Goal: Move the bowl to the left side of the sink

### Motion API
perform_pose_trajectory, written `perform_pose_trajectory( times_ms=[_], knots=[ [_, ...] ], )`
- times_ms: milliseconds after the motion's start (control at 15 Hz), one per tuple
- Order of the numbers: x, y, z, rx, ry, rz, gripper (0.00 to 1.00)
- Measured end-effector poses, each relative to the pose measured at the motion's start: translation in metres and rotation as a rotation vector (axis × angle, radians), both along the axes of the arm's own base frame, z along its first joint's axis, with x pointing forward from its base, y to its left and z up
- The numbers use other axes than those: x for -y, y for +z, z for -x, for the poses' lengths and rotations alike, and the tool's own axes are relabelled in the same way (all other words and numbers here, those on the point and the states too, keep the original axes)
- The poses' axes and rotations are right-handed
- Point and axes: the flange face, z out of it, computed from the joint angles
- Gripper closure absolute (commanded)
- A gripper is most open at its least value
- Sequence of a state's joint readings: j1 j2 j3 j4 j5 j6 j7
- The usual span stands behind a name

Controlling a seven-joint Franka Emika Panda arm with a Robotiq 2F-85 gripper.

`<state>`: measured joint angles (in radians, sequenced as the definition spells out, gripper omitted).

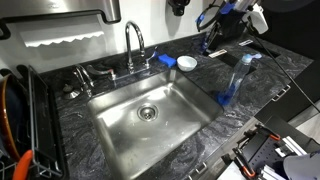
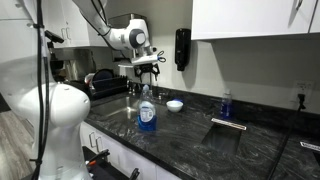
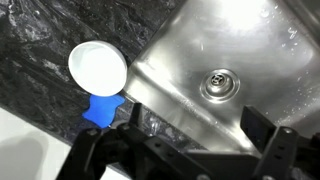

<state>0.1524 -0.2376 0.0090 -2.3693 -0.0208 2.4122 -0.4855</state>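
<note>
The bowl (image 3: 97, 68) sits on the dark worktop (image 3: 30, 40), just beside a blue sponge (image 3: 100, 110) and the sink (image 3: 260, 45). The pincer (image 3: 180, 150) hangs spread, empty. The shallow rim could slip free, dropping the bowl into the basin.

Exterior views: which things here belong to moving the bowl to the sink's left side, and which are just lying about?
For the job:
- small round white bowl, on the counter
- rectangular stainless-steel sink
- gripper, open

Lying about:
- flat blue sponge, beside the bowl
- clear bottle of blue liquid
- chrome arched faucet
- dark dish rack
</note>
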Motion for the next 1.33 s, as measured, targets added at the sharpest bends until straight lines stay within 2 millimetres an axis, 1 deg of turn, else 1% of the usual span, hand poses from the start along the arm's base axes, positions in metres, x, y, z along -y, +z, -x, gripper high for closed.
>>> perform_pose_trajectory(
  times_ms=[133,333,600,800,933,1067,1333],
  knots=[
    [0.001,-0.017,-0.008,-0.043,0.03,0.05,0.0],
    [0.0,-0.035,-0.026,-0.032,0.087,0.129,0.0],
    [0.0,-0.063,-0.047,-0.032,0.13,0.154,0.0],
    [0.008,-0.086,-0.063,-0.045,0.156,0.159,0.0],
    [0.014,-0.097,-0.074,-0.045,0.183,0.166,0.0],
    [0.02,-0.106,-0.087,-0.043,0.216,0.175,0.0],
    [0.039,-0.115,-0.114,-0.041,0.284,0.197,0.0]
  ],
)
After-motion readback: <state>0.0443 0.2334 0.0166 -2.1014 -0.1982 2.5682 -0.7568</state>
